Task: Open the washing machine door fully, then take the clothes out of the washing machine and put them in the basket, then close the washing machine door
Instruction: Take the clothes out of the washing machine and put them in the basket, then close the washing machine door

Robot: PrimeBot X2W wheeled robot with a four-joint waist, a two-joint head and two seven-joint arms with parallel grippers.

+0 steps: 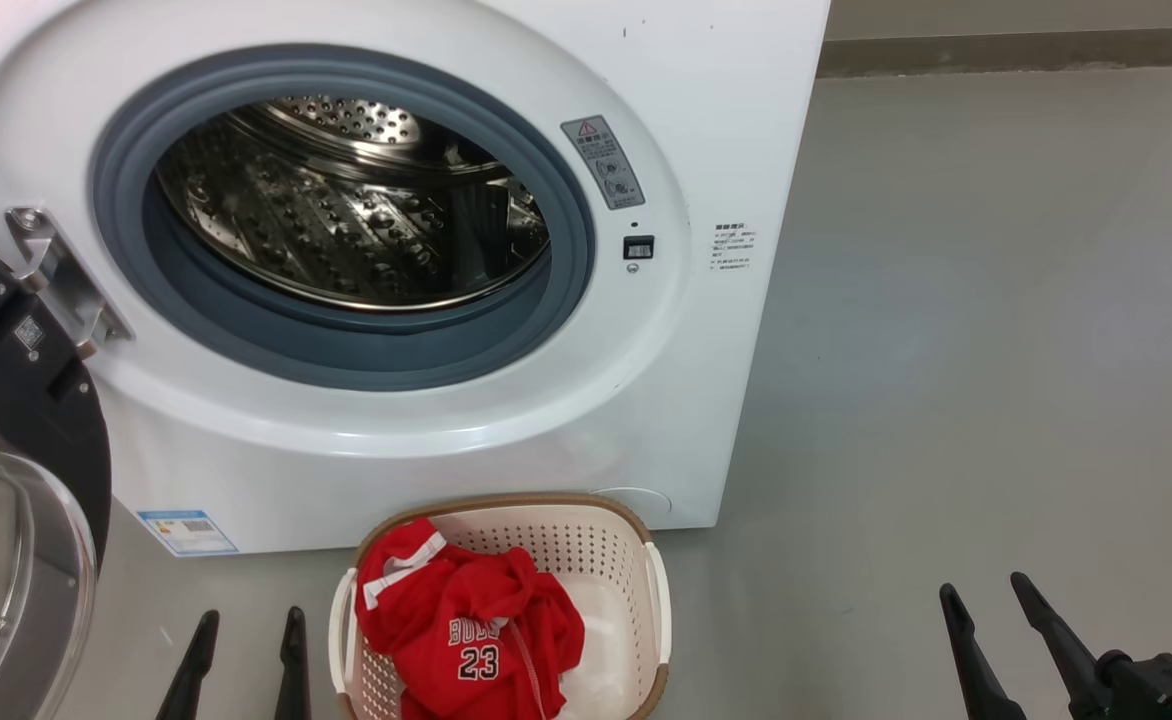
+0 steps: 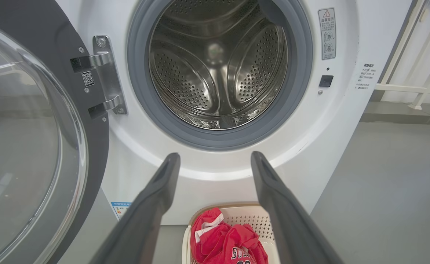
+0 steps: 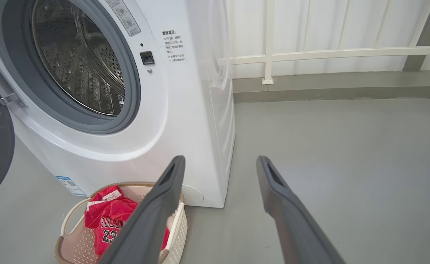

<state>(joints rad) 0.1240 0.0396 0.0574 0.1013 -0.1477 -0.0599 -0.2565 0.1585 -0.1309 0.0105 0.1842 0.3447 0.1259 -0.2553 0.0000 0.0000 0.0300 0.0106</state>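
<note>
The red jersey [image 1: 471,640] lying in the basket [image 1: 546,499] carries white print. The number "23" reads clearly. Above it is a word that the right wrist view gives as "BULL", with its end hidden.

On the front of the washing machine [image 1: 746,120], just right of the drum opening, a grey warning label [image 1: 602,161] shows a red triangle with an exclamation mark. Its small print is illegible. Further right, a block of Chinese print [image 1: 733,247] is too small to read. A blue label [image 1: 187,531] at the lower left corner is likewise unreadable.

A QR-code sticker [image 1: 28,333] sits on the black rim of the door [image 1: 56,400], beside the hinge.
</note>
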